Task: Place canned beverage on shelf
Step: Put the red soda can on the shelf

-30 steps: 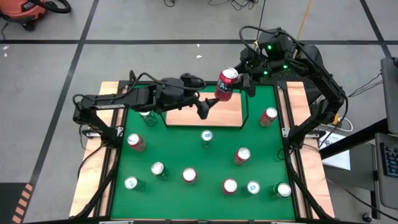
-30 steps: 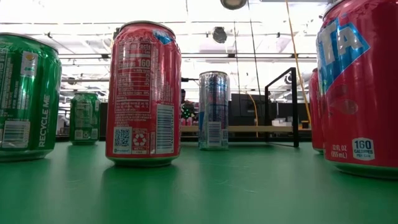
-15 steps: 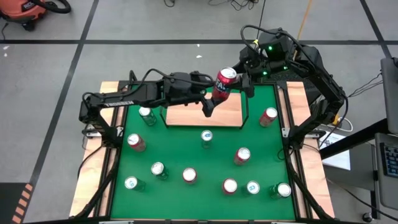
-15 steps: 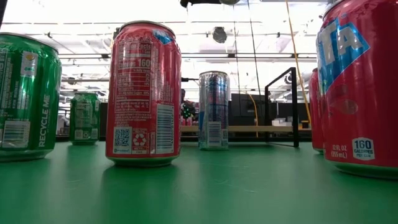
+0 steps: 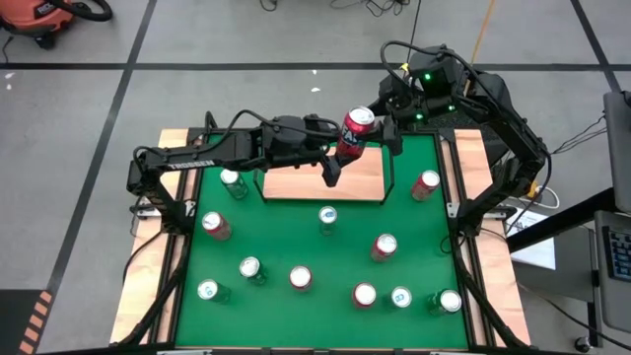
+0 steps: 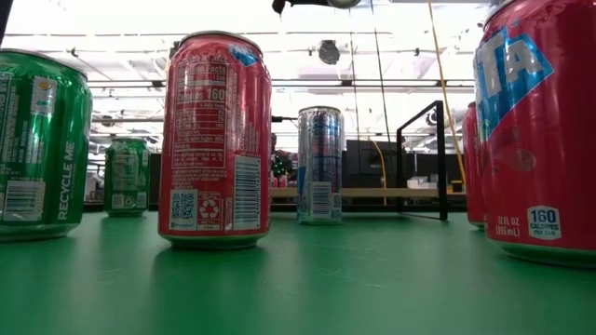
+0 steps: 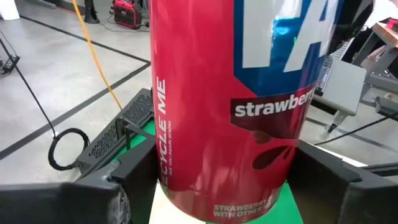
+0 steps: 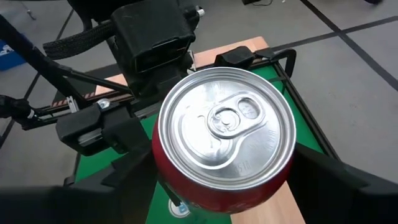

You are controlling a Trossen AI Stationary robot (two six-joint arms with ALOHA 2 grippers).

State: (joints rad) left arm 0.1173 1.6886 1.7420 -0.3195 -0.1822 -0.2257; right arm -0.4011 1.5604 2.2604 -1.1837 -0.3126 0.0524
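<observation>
A red strawberry can (image 5: 353, 134) hangs in the air over the far right part of the shelf (image 5: 306, 185), a light-wood board with a thin black rail at the far middle of the green mat. My right gripper (image 5: 371, 126) reaches it from the far right. My left gripper (image 5: 340, 154) comes in from the left. Both are shut on it. The right wrist view looks down on the can's silver top (image 8: 225, 126). In the low view the shelf (image 6: 372, 193) shows behind the standing cans, while the lifted can is out of that view. My left gripper pinches the can's lower side wall (image 7: 163, 180) between its two fingers, one on each side. The fingers come about level from the table's left. The can stands roughly upright, clear of the shelf. My right gripper grips the can's side wall below the rim (image 8: 163, 177), a finger on either side. It comes from the table's far right, slanting down. The can's top faces up, and the can is lifted clear.
Several red, green and silver cans stand on the green mat (image 5: 296, 247) nearer than the shelf, among them a red can (image 6: 214, 140) and a green can (image 6: 42, 149). Another red can (image 5: 426, 183) stands right of the shelf. Pale wooden strips (image 5: 148, 266) run along the table's sides.
My left gripper has moved toward the table's right and far edge, up to the red can, and its fingers now stand on both sides of it. The can and my right gripper have kept still above the shelf.
</observation>
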